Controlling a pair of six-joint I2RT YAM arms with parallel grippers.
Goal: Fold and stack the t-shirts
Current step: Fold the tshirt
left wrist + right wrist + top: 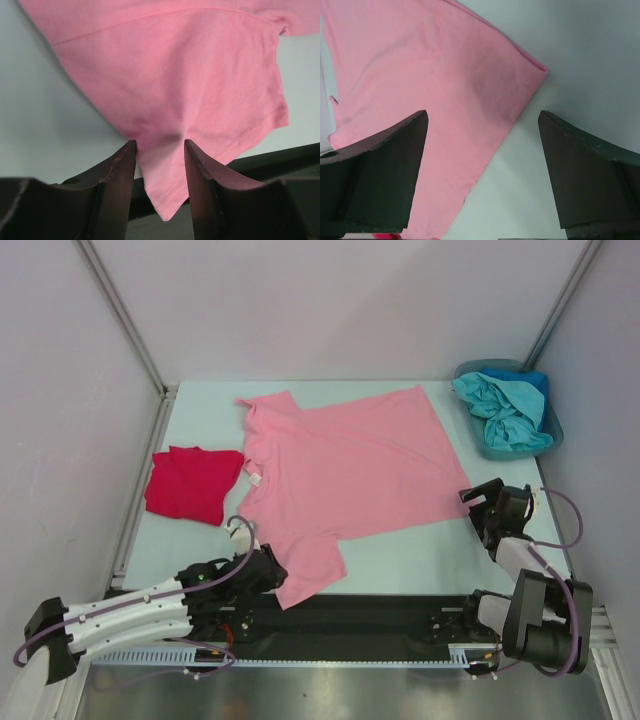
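A light pink t-shirt point(350, 460) lies spread flat across the middle of the table, with one sleeve reaching over the near edge. My left gripper point(268, 570) is at that sleeve. Its fingers point(127, 155) stand apart with the sleeve's corner point(165, 190) hanging between them, and the cloth creases toward the tips. At the shirt's near right corner my right gripper point(480, 502) is wide open; the pink hem edge point(485, 135) runs between its fingers. A bright red t-shirt point(190, 483) lies folded at the left. Teal and blue t-shirts point(500, 410) are heaped in a bin.
The blue bin point(555, 430) stands at the far right corner of the table. A black strip point(380, 610) runs along the near edge between the arm bases. Pale walls close in the left, right and back sides. Bare tabletop point(420, 550) shows near the right arm.
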